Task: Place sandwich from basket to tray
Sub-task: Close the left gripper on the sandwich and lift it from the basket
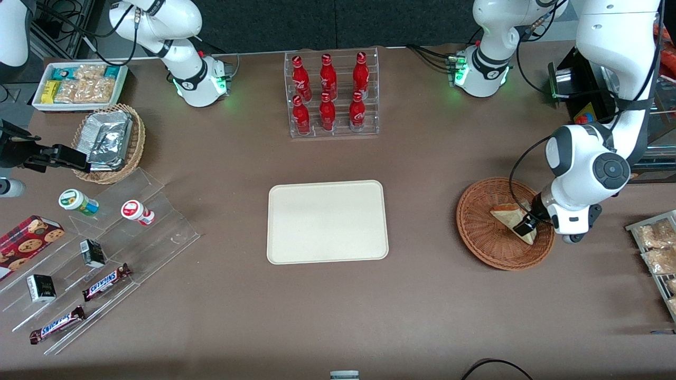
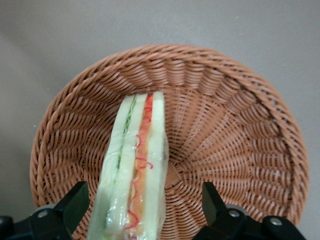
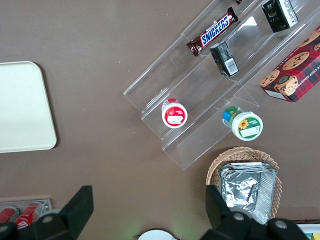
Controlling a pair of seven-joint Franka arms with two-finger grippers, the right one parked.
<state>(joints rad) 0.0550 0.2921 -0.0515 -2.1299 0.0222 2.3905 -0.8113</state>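
Sandwich (image 1: pixel 508 215): it is seen lying in the reddish-brown basket, in the right part of the front view. In the left wrist view (image 2: pixel 135 172) it is stood on edge, with red and green filling shown between the pale bread layers.

Basket (image 1: pixel 483 237): it is placed on the brown table (image 1: pixel 338 316), toward the working arm's end. Its woven wall (image 2: pixel 235 125) is seen around the sandwich.

Gripper (image 1: pixel 525 226): it is held above the basket, at the end of the sandwich nearer to the front camera. In the wrist view (image 2: pixel 142 207) the two fingers (image 2: pixel 75 202) are spread wide. The sandwich is found between them, close to one finger and well apart from the second. No grip is made on it.

Tray (image 1: pixel 327 221): it is laid flat in the centre of the front view, well apart from the basket, with nothing on it.

Bottle rack (image 1: pixel 331 95): red bottles are held in it, in the upper centre of the front view, farther from the camera than the tray.
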